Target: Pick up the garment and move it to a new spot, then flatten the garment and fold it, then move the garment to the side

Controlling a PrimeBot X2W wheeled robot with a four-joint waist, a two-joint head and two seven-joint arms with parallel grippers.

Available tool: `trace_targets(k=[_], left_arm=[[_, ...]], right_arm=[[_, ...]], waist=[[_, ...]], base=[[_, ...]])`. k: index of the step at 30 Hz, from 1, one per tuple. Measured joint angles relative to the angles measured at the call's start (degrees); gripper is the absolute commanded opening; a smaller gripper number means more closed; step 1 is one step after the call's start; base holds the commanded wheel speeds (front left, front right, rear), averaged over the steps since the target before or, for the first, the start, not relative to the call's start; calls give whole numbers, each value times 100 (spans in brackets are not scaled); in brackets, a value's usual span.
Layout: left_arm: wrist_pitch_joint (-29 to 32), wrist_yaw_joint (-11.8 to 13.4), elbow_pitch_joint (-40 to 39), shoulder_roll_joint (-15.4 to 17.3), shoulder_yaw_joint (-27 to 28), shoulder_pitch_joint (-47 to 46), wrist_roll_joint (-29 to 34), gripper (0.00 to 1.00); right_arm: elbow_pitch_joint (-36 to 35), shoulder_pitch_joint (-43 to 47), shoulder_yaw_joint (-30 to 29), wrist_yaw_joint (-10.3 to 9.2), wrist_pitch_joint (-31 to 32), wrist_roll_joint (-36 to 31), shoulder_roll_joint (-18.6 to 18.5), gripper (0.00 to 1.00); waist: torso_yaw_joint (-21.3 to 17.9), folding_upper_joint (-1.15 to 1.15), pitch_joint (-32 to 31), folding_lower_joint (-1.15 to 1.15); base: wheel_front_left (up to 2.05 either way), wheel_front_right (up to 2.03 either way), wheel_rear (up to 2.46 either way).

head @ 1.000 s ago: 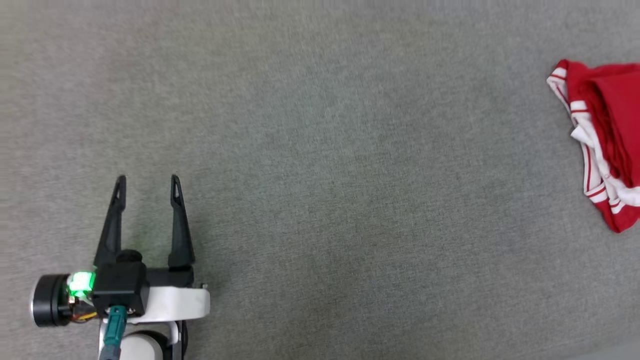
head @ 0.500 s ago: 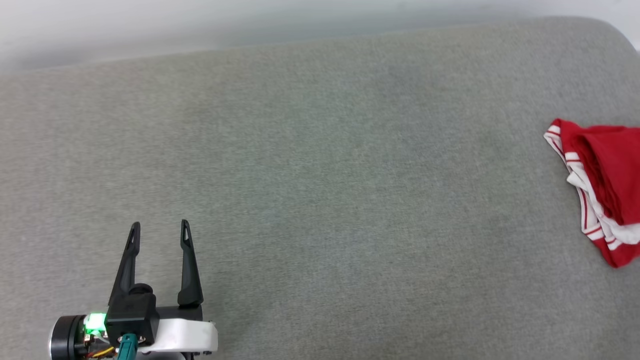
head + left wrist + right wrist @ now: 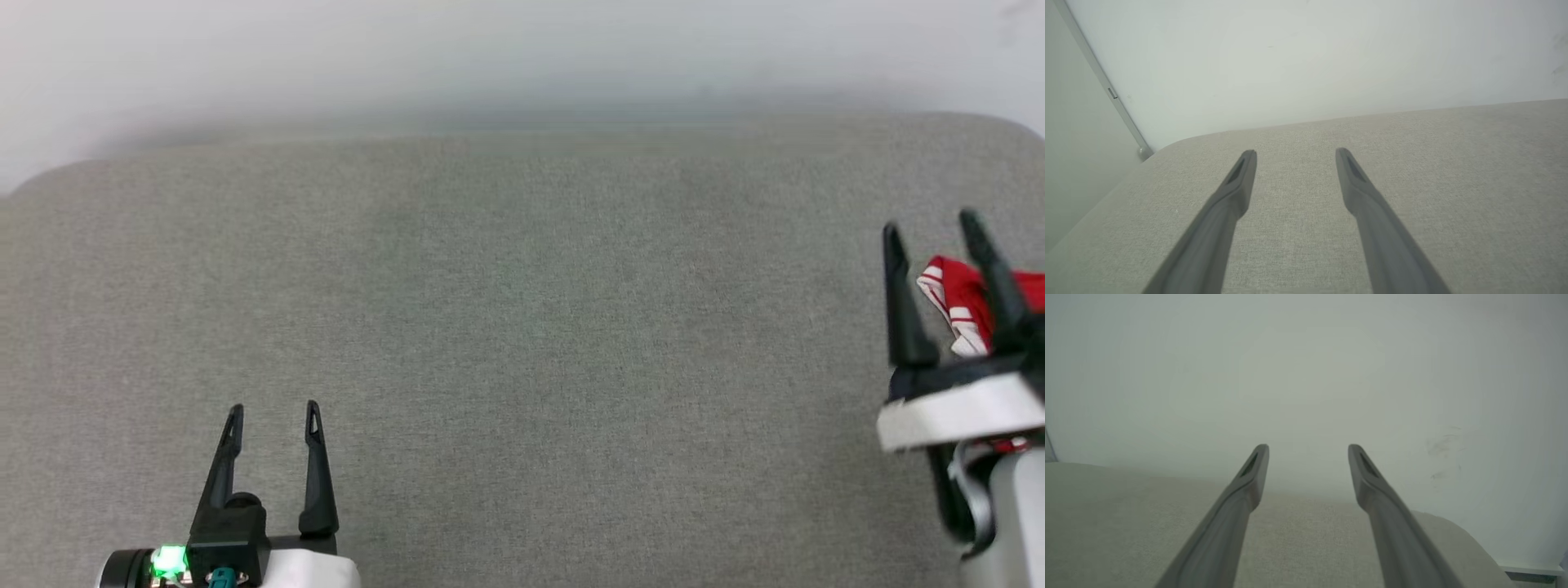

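Observation:
The garment [image 3: 957,304] lies folded at the far right of the grey padded surface [image 3: 522,327], red with white striped trim, mostly hidden behind my right gripper [image 3: 931,227]. That gripper is raised in front of it, open, fingers spread, with nothing between them; in the right wrist view the right gripper [image 3: 1308,448] points at the white wall. My left gripper [image 3: 273,410] is low at the left, open and empty, far from the garment. In the left wrist view the left gripper [image 3: 1296,153] hovers over bare grey fabric.
A white wall [image 3: 522,57] runs behind the surface's far edge. The surface's corners are rounded at the far left [image 3: 1167,147] and far right [image 3: 1453,526]. A wide stretch of bare grey fabric lies between the two grippers.
The head camera has tilted up, bringing the wall and far edge into view. My right gripper has come into the picture in front of the garment. The left gripper stays open.

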Motion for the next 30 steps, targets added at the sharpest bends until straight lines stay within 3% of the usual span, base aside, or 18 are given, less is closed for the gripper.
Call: trace_targets(k=[10, 30], left_arm=[[0, -70, 171, -23, 46, 308, 18, 100], [0, -339, 287, -101, 159, 594, -26, 100]], right_arm=[[-371, 1413, -172, 0, -1, -48, 634, 100], [-943, 2655, -333, 0, -1, -75, 973, 100]], waist=[[85, 0, -455, 0], [190, 0, -814, 0]], base=[[0, 0, 0], [0, 0, 0]])
